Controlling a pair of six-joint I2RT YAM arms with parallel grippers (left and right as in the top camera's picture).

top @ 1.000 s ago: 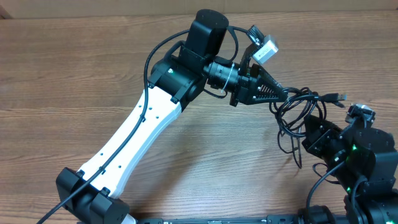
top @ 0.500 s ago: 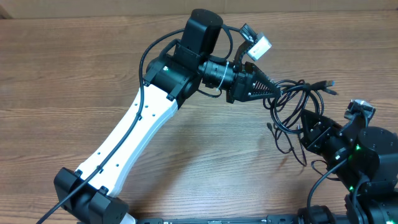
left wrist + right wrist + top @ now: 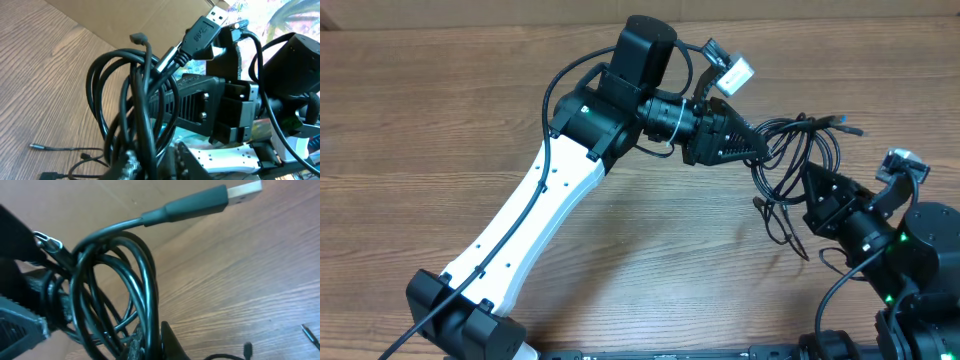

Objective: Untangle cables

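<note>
The cables (image 3: 790, 150) are a knotted bundle of thin black cords held up between both grippers at the table's right side. My left gripper (image 3: 758, 148) reaches in from the left. In the left wrist view its jaws (image 3: 153, 152) stand slightly open, with strands of the cables (image 3: 140, 90) running between them. My right gripper (image 3: 812, 185) comes up from below right, and in its wrist view it (image 3: 151, 332) is shut on a strand of the cables (image 3: 145, 280). A USB plug (image 3: 847, 128) sticks out at the top right. Loose thin ends (image 3: 785, 225) hang above the wood.
The left arm's white link (image 3: 540, 215) crosses the wooden table (image 3: 440, 120) diagonally from its base (image 3: 460, 310) at the front left. The right arm's black body (image 3: 920, 270) fills the front right corner. A cardboard wall (image 3: 150, 15) stands behind the table.
The bundle and both grippers have shifted slightly toward the back of the table. The left gripper's jaws, shut on the cables before, have parted a little. The right gripper keeps its grip.
</note>
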